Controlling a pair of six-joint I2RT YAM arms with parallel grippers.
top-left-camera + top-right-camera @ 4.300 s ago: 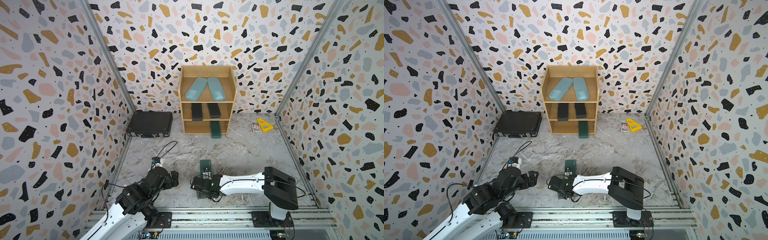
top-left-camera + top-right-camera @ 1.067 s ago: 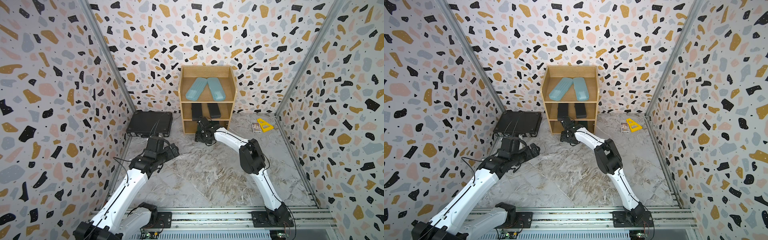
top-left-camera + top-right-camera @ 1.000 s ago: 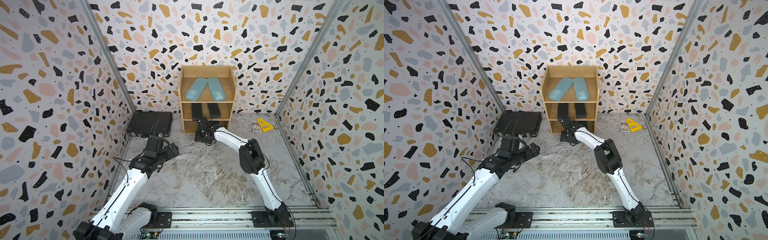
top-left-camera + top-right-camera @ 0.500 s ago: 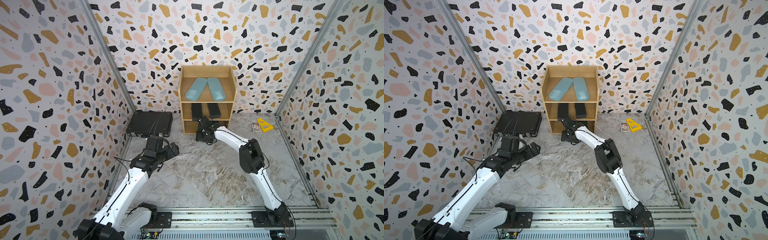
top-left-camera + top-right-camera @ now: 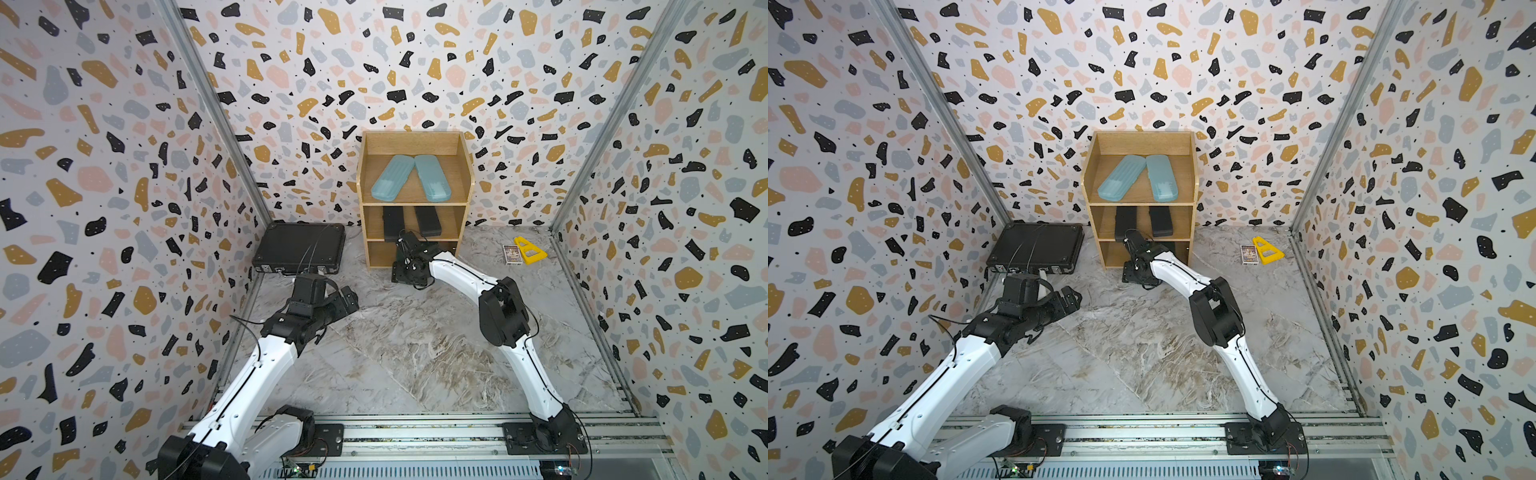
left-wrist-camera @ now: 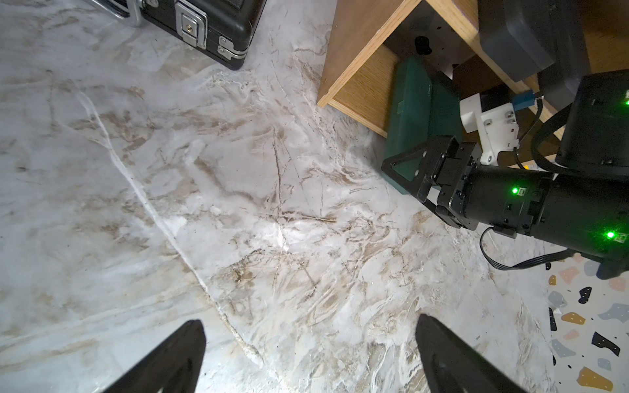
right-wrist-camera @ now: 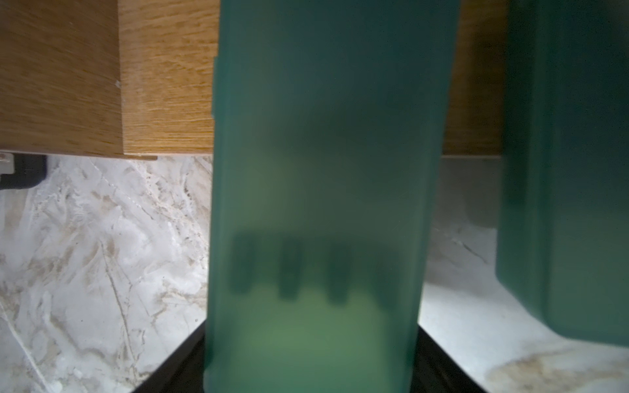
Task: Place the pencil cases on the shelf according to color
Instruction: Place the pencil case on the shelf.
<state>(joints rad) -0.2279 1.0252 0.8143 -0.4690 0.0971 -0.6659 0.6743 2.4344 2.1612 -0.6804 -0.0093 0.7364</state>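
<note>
The light-wood shelf [image 5: 415,203] [image 5: 1140,203] stands at the back wall. Two light blue pencil cases [image 5: 392,176] [image 5: 432,178] lie on its top tier and two black ones [image 5: 393,222] [image 5: 428,220] on the middle tier. My right gripper [image 5: 405,272] [image 5: 1136,274] is low at the bottom tier, opening around a dark green pencil case [image 7: 316,170] [image 6: 412,112]. The case's far end lies inside that tier and its near end sticks out over the floor. A second dark green case [image 7: 565,170] lies beside it. My left gripper [image 6: 309,321] [image 5: 349,299] hangs open over bare floor, left of the shelf.
A large black briefcase [image 5: 299,251] [image 6: 204,20] lies left of the shelf against the wall. A yellow triangular piece [image 5: 528,251] and a small card box [image 5: 512,254] sit at the back right. Patterned walls close in three sides.
Since the earliest frames my right arm has carried the green case from the front floor to the bottom tier, and my left arm has reached forward. In the last second both barely shifted.
</note>
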